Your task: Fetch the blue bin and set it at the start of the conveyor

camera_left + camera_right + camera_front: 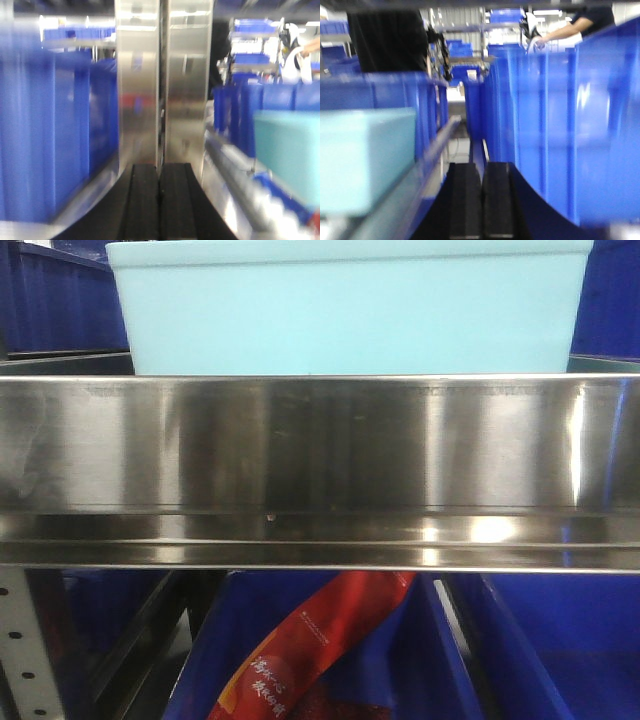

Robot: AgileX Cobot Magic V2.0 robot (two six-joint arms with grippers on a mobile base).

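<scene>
Though behind a steel rail (pixel 320 455), blue bin (pixel 350 310) between dark-blue bins (pixel 50 295).

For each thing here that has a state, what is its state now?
blue bin: upright on the steel shelf, held by no gripper, inside hidden.
left gripper: shut, holding nothing.
right gripper: shut, holding nothing.
red packet: leaning in a dark blue bin below the shelf.
</scene>
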